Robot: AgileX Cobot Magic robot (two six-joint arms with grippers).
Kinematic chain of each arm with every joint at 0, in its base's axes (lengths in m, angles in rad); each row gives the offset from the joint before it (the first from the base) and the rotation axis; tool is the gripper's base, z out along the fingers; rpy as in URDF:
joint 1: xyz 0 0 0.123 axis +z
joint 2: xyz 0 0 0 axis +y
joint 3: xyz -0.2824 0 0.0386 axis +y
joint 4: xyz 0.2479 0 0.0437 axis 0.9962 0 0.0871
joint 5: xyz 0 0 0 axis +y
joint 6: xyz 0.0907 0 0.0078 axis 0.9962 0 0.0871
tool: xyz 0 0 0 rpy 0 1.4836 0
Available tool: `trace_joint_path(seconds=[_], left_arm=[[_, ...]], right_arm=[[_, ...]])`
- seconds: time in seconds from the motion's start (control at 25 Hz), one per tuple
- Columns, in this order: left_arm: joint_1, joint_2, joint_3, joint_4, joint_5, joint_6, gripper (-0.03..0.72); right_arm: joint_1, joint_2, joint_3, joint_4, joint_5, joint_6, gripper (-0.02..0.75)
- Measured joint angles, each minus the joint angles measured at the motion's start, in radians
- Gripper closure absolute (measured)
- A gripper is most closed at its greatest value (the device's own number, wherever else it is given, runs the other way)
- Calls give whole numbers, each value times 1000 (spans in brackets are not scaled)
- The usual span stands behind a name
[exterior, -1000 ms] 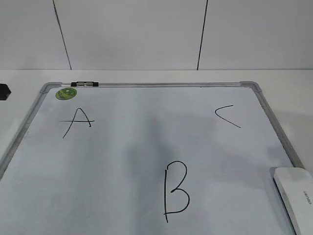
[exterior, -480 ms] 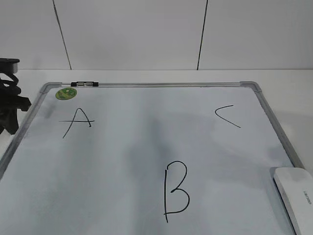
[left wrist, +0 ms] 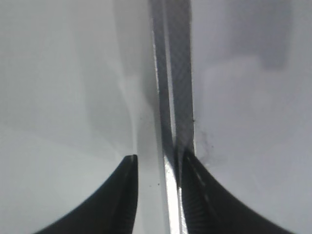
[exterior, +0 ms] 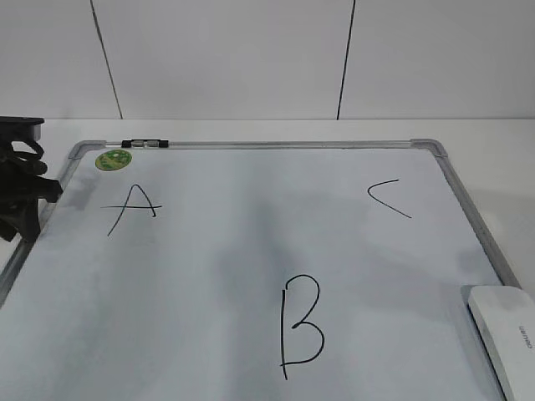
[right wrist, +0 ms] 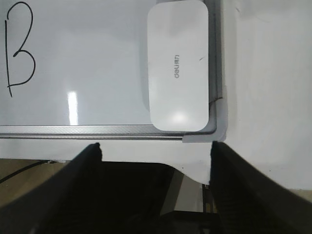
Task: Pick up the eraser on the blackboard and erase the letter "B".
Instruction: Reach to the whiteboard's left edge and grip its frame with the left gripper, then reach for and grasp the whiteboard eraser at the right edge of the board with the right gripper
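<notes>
At the blackboard's (right wrist: 97,129) near right corner the eraser (right wrist: 178,63) lies ungrasped; the right gripper (right wrist: 155,148), jaws spread and empty, must descend onto it before reaching the letter "B" (right wrist: 20,44).

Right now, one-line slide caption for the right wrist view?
Open right gripper hovers short of the white eraser lying in the blackboard corner; letter "B" unerased.

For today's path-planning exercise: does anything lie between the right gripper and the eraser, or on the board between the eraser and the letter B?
Nothing visible does. In the right wrist view the open right gripper faces the eraser across the blackboard frame only. Between eraser and letter "B" lies bare board surface.
</notes>
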Motion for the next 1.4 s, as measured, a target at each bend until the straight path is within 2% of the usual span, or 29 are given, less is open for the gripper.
trace_joint_path(seconds=[0.32,0.44,0.56,0.64,0.96,1.12,1.4], left_arm=[[0,15,-15,-2,12,2,465],[0,15,-15,-9,13,2,528],[0,15,-15,-14,16,2,627],[0,15,-15,-22,16,-8,661],[0,15,-15,-27,16,-16,668],[0,15,-15,-27,16,-16,668],[0,15,-15,-27,16,-16,668]], right_arm=[[0,0,0,0,0,0,206],[0,0,0,-2,0,0,206],[0,0,0,-2,0,0,206],[0,0,0,-2,0,0,206],[0,0,0,-2,0,0,203],[0,2,0,-2,0,0,98],[0,114,0,-2,-42,-11,71]])
